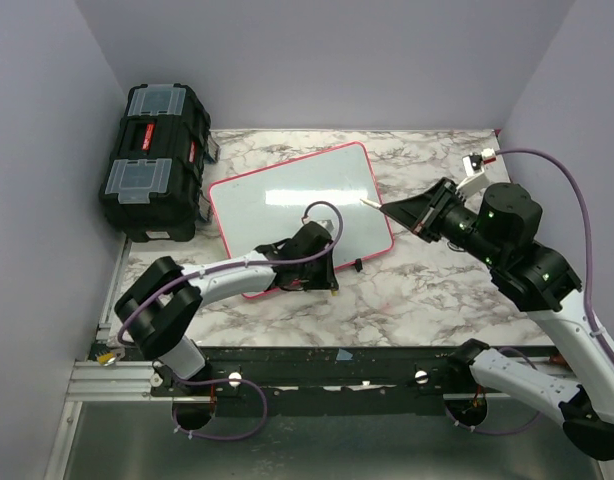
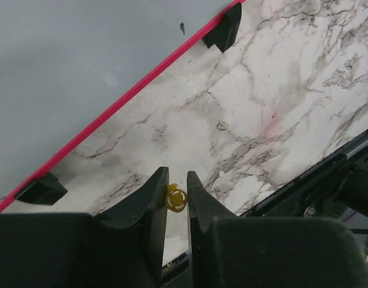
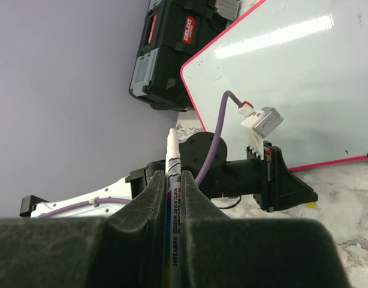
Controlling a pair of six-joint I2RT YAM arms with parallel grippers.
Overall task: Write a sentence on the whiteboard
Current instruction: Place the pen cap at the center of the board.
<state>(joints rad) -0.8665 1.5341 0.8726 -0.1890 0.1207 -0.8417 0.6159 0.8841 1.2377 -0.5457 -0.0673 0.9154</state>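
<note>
— On the table, where does your whiteboard lie?

— Flat on the marble, left of the middle and turned askew. Its far left corner is near the black toolbox, which stands against the left wall. The top view shows the white face glossy, with a band of light across it.

— And your left end effector?

— It sits at the board's near edge. In its wrist view the fingers point down at bare marble just off the red frame, between two black clips on that edge. The jaws stand narrow, with a small yellow piece pinched between them. I cannot tell what that piece is.

— What does your right end effector carry?

— A white marker, clamped lengthwise between the closed fingers, its tip sticking out past them. From above, the arm reaches in from the right and the tip points at the board's right edge.

— Is the tip on the board?

— No, it is up in the air. In the right wrist view the marker aims over the left arm toward the toolbox.

— Are the two end effectors touching?

— No, they are apart: yours on the left is at the near edge, and the right one is beside the right edge.
</note>
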